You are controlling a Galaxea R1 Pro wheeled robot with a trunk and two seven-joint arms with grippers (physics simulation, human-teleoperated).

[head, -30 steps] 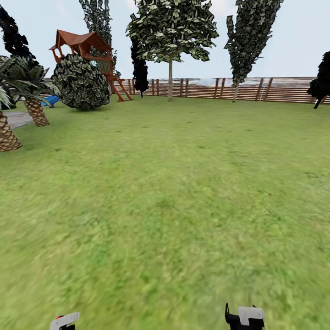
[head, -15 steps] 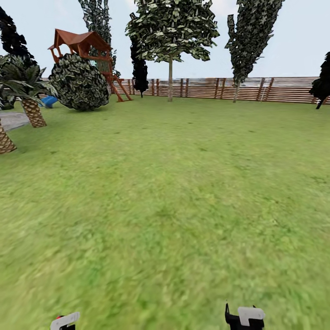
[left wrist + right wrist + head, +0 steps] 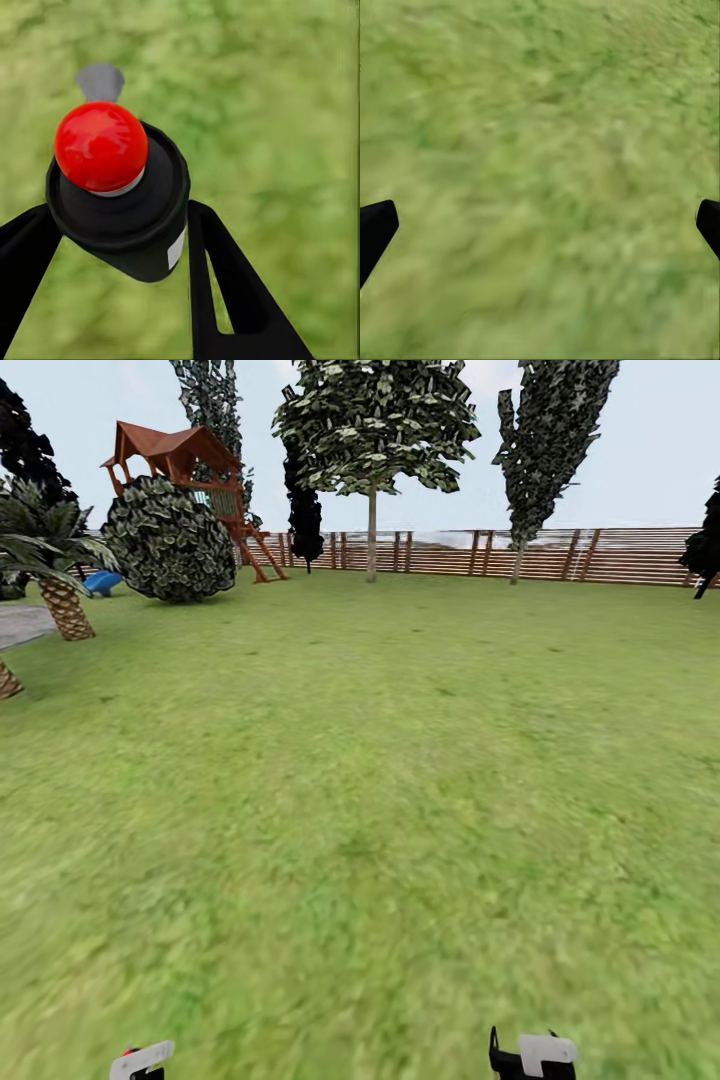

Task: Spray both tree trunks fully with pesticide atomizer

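Observation:
The pesticide atomizer (image 3: 100, 146), a dark bottle with a round red top, sits between the two black fingers of my left gripper (image 3: 120, 225), which is shut on it. In the head view the left gripper (image 3: 140, 1062) pokes in at the bottom edge with a speck of red beside it. My right gripper (image 3: 544, 225) is open over bare grass, and it also shows at the bottom edge of the head view (image 3: 533, 1055). Far ahead by the fence stands a tree (image 3: 371, 420) with a broad green crown and a straight pale trunk (image 3: 371, 535).
Wide green lawn (image 3: 380, 760) runs to a brown slat fence (image 3: 600, 555). A narrow tall tree (image 3: 548, 440) stands at the right, and a round bush (image 3: 170, 540) in front of a wooden play tower (image 3: 175, 455) at the left. Striped palm plants (image 3: 62, 600) and a strip of grey paving (image 3: 20, 625) lie at the far left.
The whole view has slid a little: the palms and bush have drifted left and the nearest palm is almost out of frame. Both grippers hold their places.

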